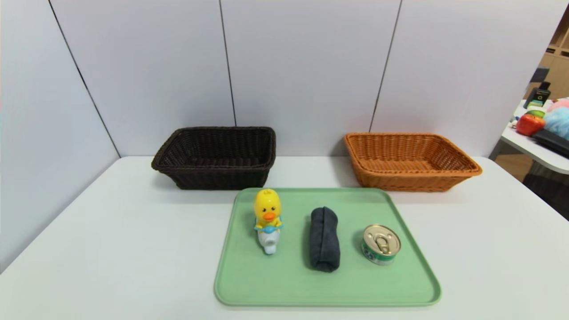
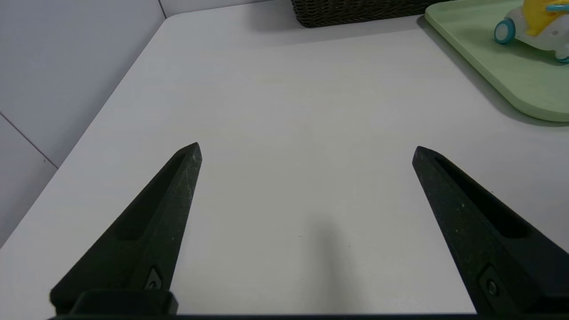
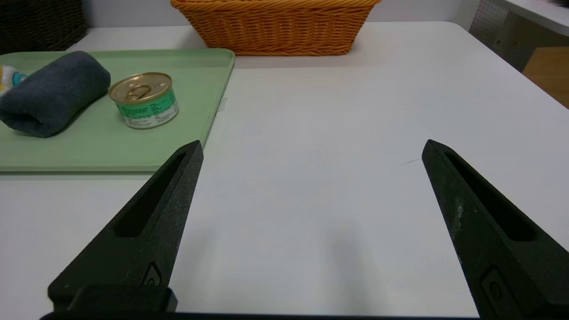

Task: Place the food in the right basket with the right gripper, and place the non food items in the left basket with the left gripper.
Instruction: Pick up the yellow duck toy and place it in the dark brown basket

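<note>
Three items wait unsorted on green tray [image 1: 249, 284]: duck toy [image 1: 268, 218], rolled towel [image 1: 324, 238], food can [image 1: 381, 244]; left hand [image 2: 306, 151], right hand [image 3: 311, 149] wide, empty.

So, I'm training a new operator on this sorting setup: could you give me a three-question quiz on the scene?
1. True or false: the round gold-lidded tin can already lies in the orange wicker basket.
2. Which item lies in the middle of the pale green plastic tray? A) yellow duck toy on a white scooter B) rolled dark grey towel C) the can
3. Fill in: the left gripper and right gripper both stand ____, holding nothing.

Key: 1 false, it is on the tray. 2 B. 3 open.
</note>
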Controlling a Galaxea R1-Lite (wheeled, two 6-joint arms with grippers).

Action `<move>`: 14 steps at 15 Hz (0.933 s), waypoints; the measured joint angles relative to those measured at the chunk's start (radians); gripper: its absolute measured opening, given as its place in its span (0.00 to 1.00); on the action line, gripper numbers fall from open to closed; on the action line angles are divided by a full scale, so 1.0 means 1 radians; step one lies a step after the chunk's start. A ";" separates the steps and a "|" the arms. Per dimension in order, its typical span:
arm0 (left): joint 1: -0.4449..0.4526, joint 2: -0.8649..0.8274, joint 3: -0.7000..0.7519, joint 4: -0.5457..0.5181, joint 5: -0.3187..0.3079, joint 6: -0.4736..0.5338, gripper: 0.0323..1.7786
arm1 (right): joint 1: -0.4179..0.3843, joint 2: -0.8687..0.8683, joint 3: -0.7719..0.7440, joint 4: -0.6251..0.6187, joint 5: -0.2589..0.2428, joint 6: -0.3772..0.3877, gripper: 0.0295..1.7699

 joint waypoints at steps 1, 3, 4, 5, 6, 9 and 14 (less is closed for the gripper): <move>0.000 0.000 0.000 0.000 0.000 0.000 0.95 | 0.000 0.000 0.000 0.000 0.000 0.000 0.96; 0.000 0.000 0.000 0.000 0.000 0.001 0.95 | 0.000 0.000 0.000 0.000 -0.001 0.000 0.96; 0.000 0.000 0.000 0.000 0.000 0.000 0.95 | 0.000 0.000 0.000 -0.001 0.000 -0.001 0.96; 0.000 0.000 0.000 0.000 0.000 0.000 0.95 | 0.000 0.000 0.000 -0.001 0.000 -0.001 0.96; 0.000 0.000 0.000 0.000 -0.004 0.004 0.95 | 0.000 0.000 0.000 -0.001 0.000 -0.001 0.96; 0.000 0.000 0.000 0.000 -0.003 -0.005 0.95 | 0.000 0.000 0.000 -0.001 0.000 0.000 0.96; 0.000 0.000 0.000 0.000 -0.002 -0.007 0.95 | 0.000 0.000 -0.001 0.000 0.001 -0.010 0.96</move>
